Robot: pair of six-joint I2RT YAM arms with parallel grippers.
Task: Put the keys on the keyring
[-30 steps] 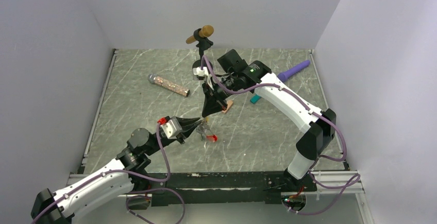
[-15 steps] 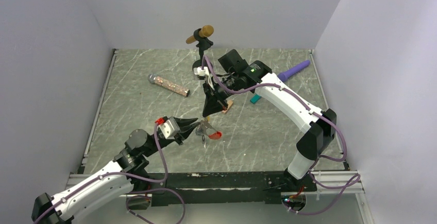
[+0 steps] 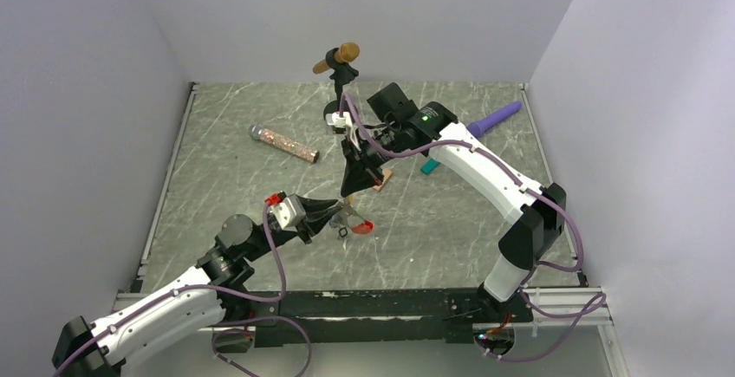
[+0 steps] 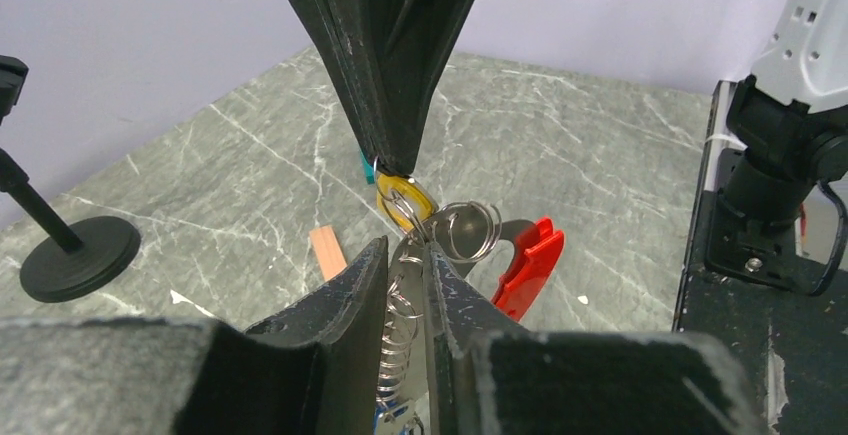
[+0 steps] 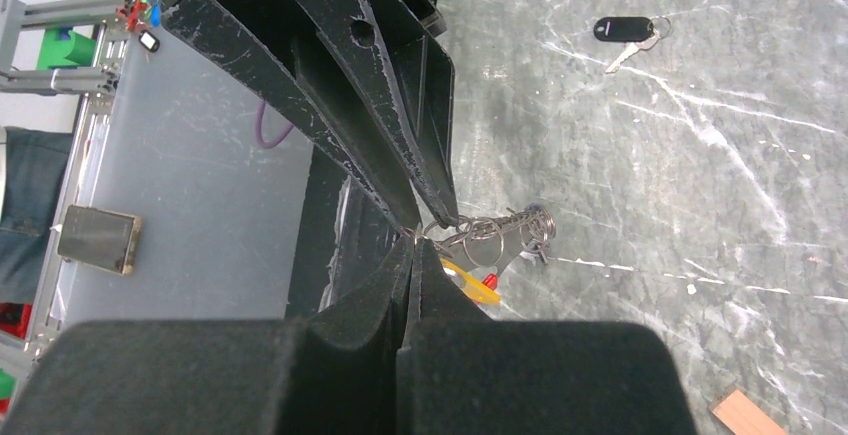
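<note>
Copper-glitter tube (image 3: pixel 284 143) lies on the marbled table (image 3: pixel 217 186) at the left, well apart from everything else. Toward the middle, the left gripper (image 3: pixel 336 215) points right. Its jaws stand a narrow slit apart and pinch the keyring (image 4: pixel 465 230): the coiled chain runs up between the fingers (image 4: pixel 340 300), and the wire ring sticks out past their tips. The red fob (image 4: pixel 530 265) hangs just right of the ring; whether it rests on the table I cannot tell. Right over the ring the right gripper (image 3: pixel 348 193) points down, jaws pressed together on the yellow key (image 4: pixel 405 197). That key touches the ring, but the views do not show whether it is threaded on. A black stand (image 3: pixel 340 74) rises behind both grippers. The salmon block (image 3: pixel 384 178) lies just beside the right gripper, the teal block (image 3: pixel 429 166) farther right, and the purple stick (image 3: pixel 494 119) near the right wall. The black key (image 5: pixel 622 28) lies flat on the table, well apart from the ring.
</note>
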